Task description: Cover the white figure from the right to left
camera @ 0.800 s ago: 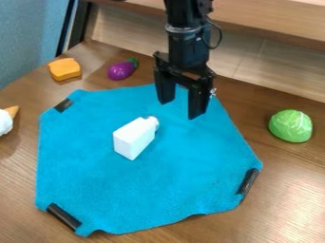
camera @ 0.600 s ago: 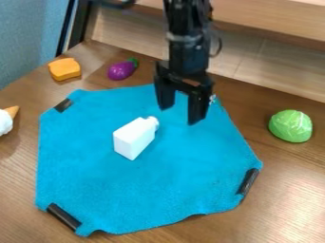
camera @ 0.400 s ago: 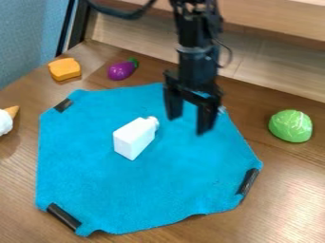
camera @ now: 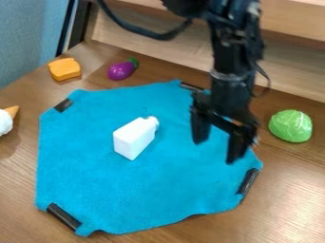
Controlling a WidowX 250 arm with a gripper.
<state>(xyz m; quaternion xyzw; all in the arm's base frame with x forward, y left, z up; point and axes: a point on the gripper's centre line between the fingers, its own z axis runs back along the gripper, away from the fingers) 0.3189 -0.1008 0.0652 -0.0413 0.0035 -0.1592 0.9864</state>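
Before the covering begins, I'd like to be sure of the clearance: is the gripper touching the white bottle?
Apart: the camera view shows blue cloth between the gripper and the white bottle.

The cloth (camera: 127, 190) looks soft and fuzzy. The table (camera: 292, 204) is shiny wood. The bottle (camera: 134, 137) looks smooth.

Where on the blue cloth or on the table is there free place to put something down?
Free: the blue cloth below the white bottle, between the two lower black clips; also the table below the green cabbage, right of the cloth. Crowded: the cloth's upper right, where the gripper hangs.
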